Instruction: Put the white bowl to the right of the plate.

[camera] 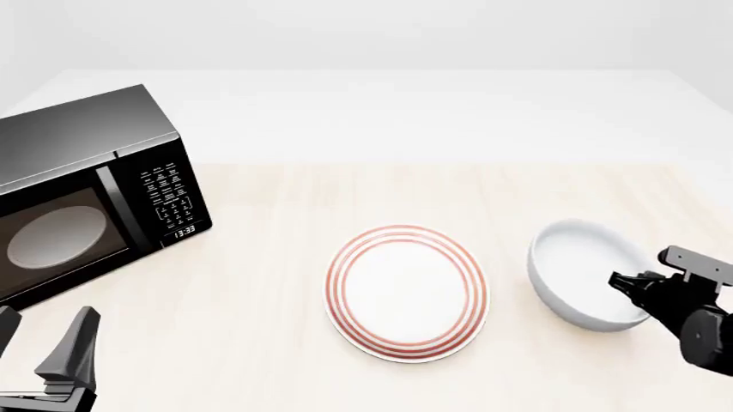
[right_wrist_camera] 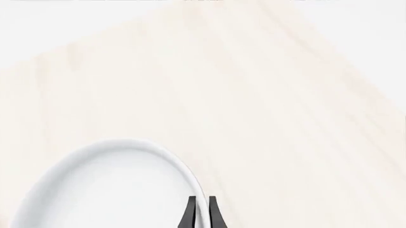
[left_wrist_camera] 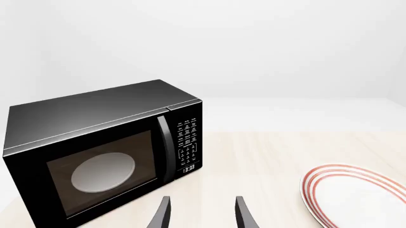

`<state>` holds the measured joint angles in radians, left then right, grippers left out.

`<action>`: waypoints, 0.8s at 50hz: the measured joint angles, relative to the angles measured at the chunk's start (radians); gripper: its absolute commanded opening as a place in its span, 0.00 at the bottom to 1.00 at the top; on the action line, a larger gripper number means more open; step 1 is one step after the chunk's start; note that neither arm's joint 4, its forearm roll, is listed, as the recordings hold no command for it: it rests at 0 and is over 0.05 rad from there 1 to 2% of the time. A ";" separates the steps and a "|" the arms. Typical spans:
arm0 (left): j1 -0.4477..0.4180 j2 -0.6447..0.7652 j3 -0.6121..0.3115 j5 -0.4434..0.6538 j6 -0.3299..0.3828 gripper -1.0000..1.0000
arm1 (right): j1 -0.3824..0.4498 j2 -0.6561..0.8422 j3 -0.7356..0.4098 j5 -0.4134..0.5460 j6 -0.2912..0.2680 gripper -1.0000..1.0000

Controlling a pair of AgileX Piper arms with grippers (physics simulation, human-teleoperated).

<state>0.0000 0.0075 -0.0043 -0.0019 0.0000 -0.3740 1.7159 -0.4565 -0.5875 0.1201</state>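
The white bowl [camera: 578, 270] is to the right of the plate [camera: 407, 292], with a small gap between them. The plate is flat and red-ringed and lies at the table's middle. My right gripper [camera: 627, 283] is shut on the bowl's right rim. In the right wrist view the two fingers [right_wrist_camera: 190, 213] pinch the thin rim of the bowl [right_wrist_camera: 114, 190]. My left gripper [camera: 40, 343] is open and empty at the front left, in front of the microwave. In the left wrist view the left gripper [left_wrist_camera: 203, 216] is spread wide, and the plate [left_wrist_camera: 355, 194] shows off to one side.
A black microwave [camera: 81, 197] stands at the left, its door shut and a pale oval disc behind the glass. It also shows in the left wrist view [left_wrist_camera: 101, 147]. The light wooden tabletop [camera: 343, 189] stretches behind the plate and bowl.
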 measured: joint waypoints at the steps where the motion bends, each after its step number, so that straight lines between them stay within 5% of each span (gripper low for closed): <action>1: 0.000 0.000 0.000 0.000 0.000 1.00 | -0.001 0.001 0.000 -0.002 0.001 0.00; 5: 0.000 0.000 0.000 0.000 0.000 1.00 | 0.000 -0.001 0.003 -0.007 0.004 0.00; 6: 0.000 0.000 0.000 0.000 0.000 1.00 | 0.002 -0.003 0.004 -0.006 0.004 1.00; 21: 0.000 0.000 0.000 0.000 0.000 1.00 | 0.028 -0.210 0.034 0.108 0.015 1.00; 40: 0.000 0.000 0.000 0.000 0.000 1.00 | 0.106 -0.744 0.061 0.419 -0.010 1.00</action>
<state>0.0000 0.0075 -0.0043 -0.0019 0.0000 -0.2684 0.9721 -0.3952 -0.1684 0.1098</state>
